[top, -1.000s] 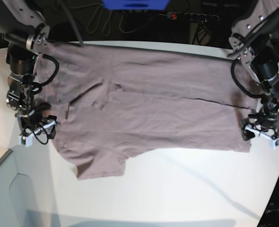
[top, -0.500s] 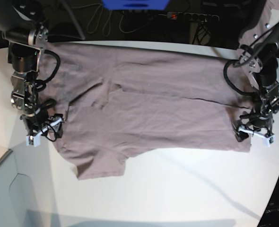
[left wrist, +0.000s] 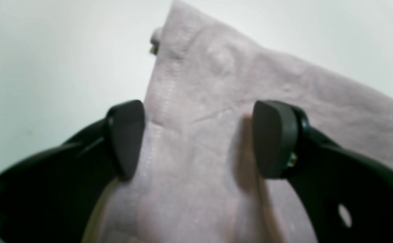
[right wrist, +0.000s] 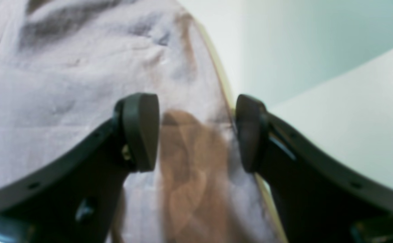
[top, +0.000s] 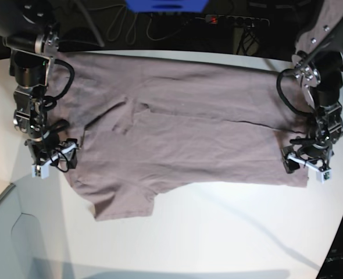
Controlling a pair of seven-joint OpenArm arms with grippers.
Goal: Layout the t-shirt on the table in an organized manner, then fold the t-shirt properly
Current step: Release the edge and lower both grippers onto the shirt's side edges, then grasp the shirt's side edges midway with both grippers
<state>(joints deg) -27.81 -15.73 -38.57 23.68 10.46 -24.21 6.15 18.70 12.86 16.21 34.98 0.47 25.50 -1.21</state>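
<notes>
right now the t-shirt (top: 177,128) lies spread flat on the table (top: 218,232). the left gripper (left wrist: 198,138) hangs with its jaws wide apart over a hemmed corner of the cloth, gripping nothing. the right gripper (right wrist: 196,131) likewise gapes over the shirt's opposite edge, with no fabric pinched.

Looking down past the left gripper (left wrist: 198,138), jaws standing wide apart at 9 and 3 o'clock. Spreading between and beneath both dark pads (left wrist: 126,136): the t-shirt (left wrist: 216,141), mauve and softly creased, stitched hem running along the 9 o'clock pad toward a corner at 12 o'clock. Showing the table (left wrist: 48,60), bare white, from 9 through 2 o'clock.
</notes>
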